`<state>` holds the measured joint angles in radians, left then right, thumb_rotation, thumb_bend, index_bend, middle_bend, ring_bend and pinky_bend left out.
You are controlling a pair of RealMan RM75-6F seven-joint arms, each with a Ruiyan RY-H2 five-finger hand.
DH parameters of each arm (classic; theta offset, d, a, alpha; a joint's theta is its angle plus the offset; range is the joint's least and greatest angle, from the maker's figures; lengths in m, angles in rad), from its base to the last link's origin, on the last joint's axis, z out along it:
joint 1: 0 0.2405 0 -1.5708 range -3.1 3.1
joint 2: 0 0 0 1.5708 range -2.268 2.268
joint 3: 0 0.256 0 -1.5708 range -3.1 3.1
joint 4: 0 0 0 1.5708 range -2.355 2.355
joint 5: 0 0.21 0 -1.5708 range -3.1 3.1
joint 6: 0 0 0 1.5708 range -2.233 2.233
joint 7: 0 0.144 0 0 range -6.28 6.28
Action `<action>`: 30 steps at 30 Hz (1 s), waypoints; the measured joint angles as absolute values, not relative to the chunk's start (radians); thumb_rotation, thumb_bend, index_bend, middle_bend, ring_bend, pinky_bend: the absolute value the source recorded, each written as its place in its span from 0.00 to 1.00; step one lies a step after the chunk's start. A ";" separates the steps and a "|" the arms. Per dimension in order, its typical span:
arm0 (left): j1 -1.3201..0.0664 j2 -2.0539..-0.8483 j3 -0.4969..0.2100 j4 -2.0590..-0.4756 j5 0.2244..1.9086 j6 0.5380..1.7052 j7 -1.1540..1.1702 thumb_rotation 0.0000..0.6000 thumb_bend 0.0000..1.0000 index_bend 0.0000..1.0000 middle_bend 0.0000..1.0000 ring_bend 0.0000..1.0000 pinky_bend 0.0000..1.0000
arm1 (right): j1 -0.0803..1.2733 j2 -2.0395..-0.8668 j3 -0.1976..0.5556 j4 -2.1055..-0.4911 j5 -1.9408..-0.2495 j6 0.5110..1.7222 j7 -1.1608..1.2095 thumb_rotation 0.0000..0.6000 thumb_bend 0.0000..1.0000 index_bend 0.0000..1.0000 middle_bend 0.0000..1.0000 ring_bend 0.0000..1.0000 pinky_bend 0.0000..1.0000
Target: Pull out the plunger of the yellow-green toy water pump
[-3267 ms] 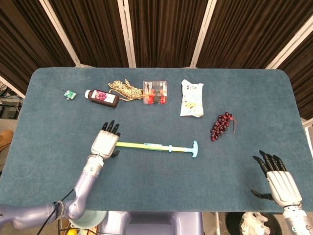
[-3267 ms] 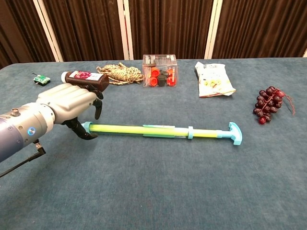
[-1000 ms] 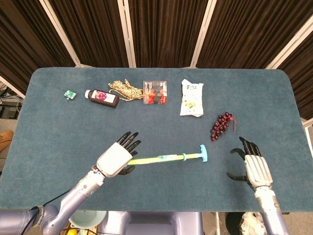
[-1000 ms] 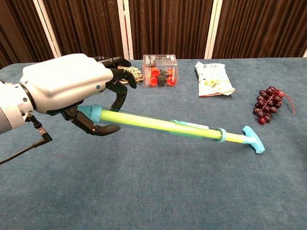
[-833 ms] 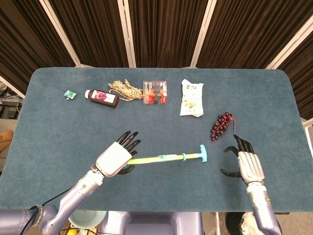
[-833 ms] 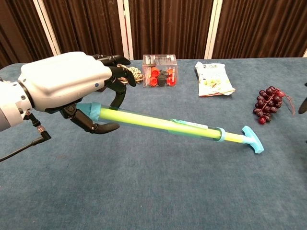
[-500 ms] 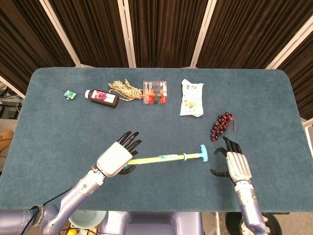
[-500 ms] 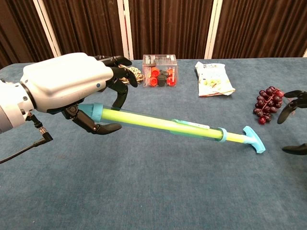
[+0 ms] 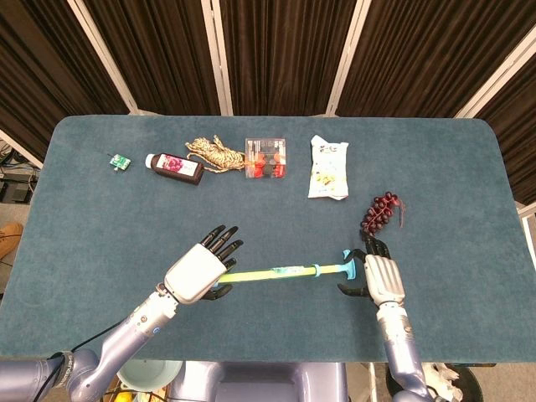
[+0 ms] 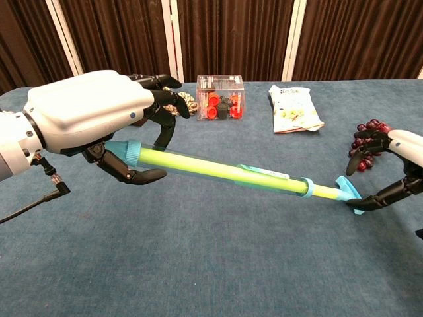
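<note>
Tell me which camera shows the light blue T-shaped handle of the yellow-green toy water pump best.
The chest view: the light blue T-shaped handle is large there, with the right hand around it, fingers apart, thumb reaching under. In the head view the handle is small and that hand crowds it.

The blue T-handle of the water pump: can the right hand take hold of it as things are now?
Probably yes. The right hand is right at the T-handle with fingers apart, one fingertip under it. Nothing lies between them; the grapes sit behind. The left hand holds the pump barrel raised.
</note>
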<state>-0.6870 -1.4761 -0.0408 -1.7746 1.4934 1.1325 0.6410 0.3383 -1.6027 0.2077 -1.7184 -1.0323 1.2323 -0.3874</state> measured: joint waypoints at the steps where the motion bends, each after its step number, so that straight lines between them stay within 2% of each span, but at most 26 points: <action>1: -0.687 -1.476 -0.042 -1.774 1.493 1.132 0.640 1.00 0.42 0.62 0.18 0.00 0.12 | 0.341 -1.608 0.208 -1.717 -1.030 1.233 -0.391 1.00 0.22 0.46 0.05 0.02 0.03; 19: -0.683 -1.479 -0.052 -1.780 1.480 1.120 0.642 1.00 0.42 0.62 0.18 0.00 0.12 | 0.376 -1.689 0.210 -1.632 -0.963 1.227 -0.431 1.00 0.23 0.46 0.05 0.02 0.03; 30: -0.682 -1.482 -0.055 -1.784 1.480 1.117 0.646 1.00 0.42 0.62 0.18 0.00 0.12 | 0.384 -1.721 0.207 -1.588 -0.943 1.219 -0.424 1.00 0.26 0.51 0.05 0.02 0.03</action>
<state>-0.6822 -1.4817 -0.0554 -1.7843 1.4804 1.1171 0.6460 0.3844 -1.7212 0.2069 -1.5875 -0.9429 1.2188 -0.4242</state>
